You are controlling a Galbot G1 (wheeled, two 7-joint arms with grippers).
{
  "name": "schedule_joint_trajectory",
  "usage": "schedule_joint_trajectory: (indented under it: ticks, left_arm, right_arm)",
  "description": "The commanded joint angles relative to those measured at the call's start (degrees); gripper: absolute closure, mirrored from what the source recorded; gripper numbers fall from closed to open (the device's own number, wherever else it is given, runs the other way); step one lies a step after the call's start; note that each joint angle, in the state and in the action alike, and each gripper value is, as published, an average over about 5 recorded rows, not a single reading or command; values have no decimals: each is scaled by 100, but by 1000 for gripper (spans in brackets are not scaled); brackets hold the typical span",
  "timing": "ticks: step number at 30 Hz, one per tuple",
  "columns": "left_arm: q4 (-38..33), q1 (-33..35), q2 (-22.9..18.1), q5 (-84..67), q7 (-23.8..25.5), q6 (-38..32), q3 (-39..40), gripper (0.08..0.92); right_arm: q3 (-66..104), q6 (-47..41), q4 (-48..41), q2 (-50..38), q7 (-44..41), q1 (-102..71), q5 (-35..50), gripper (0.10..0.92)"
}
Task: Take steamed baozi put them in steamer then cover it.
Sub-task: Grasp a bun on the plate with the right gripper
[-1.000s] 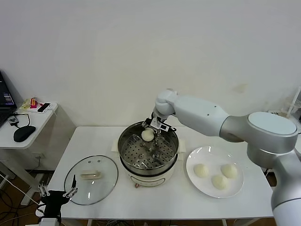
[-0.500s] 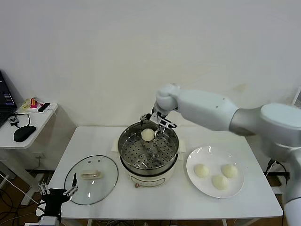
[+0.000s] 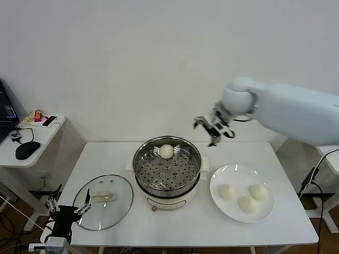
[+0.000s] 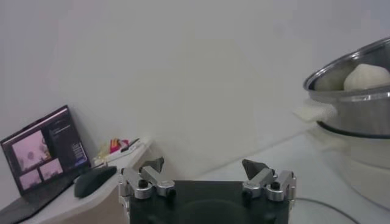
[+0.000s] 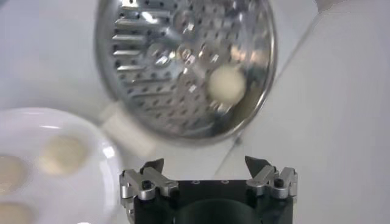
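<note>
A white rectangular table fills the near half of the scene, w/ a plain white wall behind it.

At table centre sits the steamer, a round shiny stainless-steel pot w/ a perforated tray inside, on a cream-white electric base. It is uncovered, so buns can go in from above.

Left of it, near the table's near edge, lies the cover: a round clear glass lid w/ metal rim and cream-beige bar handle, flat on the table and apart from the pot, likely parked there until loading is done.

Right of the steamer is a flat round white plate, just beside the pot. It serves as the supply point.

The right gripper hangs in the air above the table's far edge, between steamer and plate, fingers apart and holding nothing. It looks placed to head for the plate next.

The left gripper hovers well above the table at the near left corner, by the cover's rim, jaws apart and empty; it seems idle, waiting for the lid step.

The steamed baozi are small smooth cream-white round buns. One bun rests on the tray at the steamer's far side. Three buns remain clustered on the plate, approx. three quarters of the loading left.
</note>
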Motion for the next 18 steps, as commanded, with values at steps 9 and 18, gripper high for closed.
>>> schedule_joint_trajectory:
  ticks: [9,18]
  left_arm:
    - [78,-38,206,-52,5,34,-16,177]
    - [144,-39,146,-37,6,51,-65,177]
  right_arm:
    - [944,-681,693,-1694,163,-2353,-482,203]
    - [2029,-707,150,-1206,269,-3829,-928,203]
